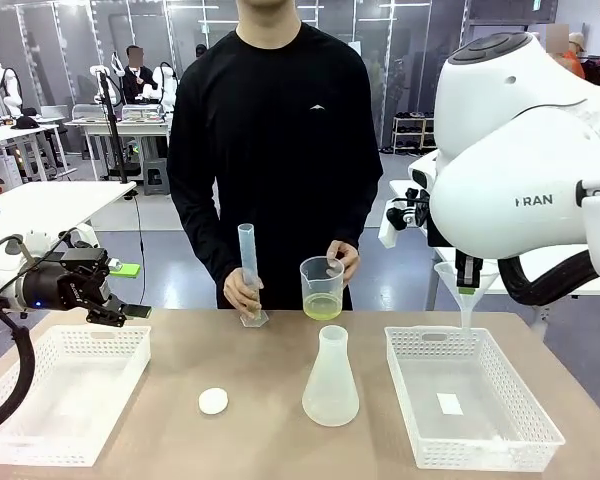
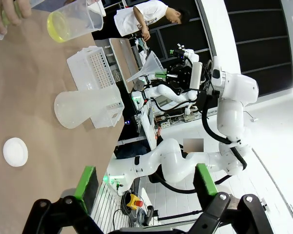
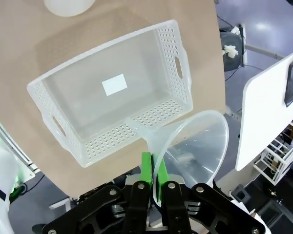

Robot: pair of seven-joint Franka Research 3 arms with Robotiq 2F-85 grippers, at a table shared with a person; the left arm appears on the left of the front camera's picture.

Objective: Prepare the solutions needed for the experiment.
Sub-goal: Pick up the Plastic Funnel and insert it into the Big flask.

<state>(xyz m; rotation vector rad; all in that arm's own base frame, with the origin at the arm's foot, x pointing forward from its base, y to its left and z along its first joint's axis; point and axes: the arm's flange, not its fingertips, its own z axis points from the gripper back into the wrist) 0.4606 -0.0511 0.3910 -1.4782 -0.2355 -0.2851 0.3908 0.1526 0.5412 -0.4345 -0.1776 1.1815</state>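
Front view, lettering first: "FRAN" reads in dark capitals on the white right arm (image 1: 533,200), the rest cut off by the joint. The white label (image 1: 449,403) on the floor of the right basket (image 1: 545,425) looks blank. The small mark on the person's black shirt is too small to read.

Right gripper (image 1: 468,272): jaws nearly together, pinched on the rim of a clear funnel (image 1: 467,290). The stem points down over the basket's far rim; I cannot tell whether it touches. Right wrist view confirms the hold: the green pads (image 3: 146,170) press on either side of the funnel's thin wall.

Left gripper (image 1: 130,290): jaws wide apart, nothing between them, hanging above the far corner of the left basket (image 1: 60,385), near the table's left edge. In the left wrist view the two pads (image 2: 88,187) stand well apart.

The solution (image 1: 322,308) is a shallow pale yellow layer in a clear beaker (image 1: 322,280) at the far middle of the table, steadied by one hand (image 1: 345,258). The other hand (image 1: 242,293) holds a graduated cylinder (image 1: 248,255) upright just beside it.

Room: a frosted flask (image 1: 331,380) stands mid-table, apart from both baskets. A white cap (image 1: 213,401) lies between the flask and the left basket, touching neither. The right basket sits close to the table's right edge.
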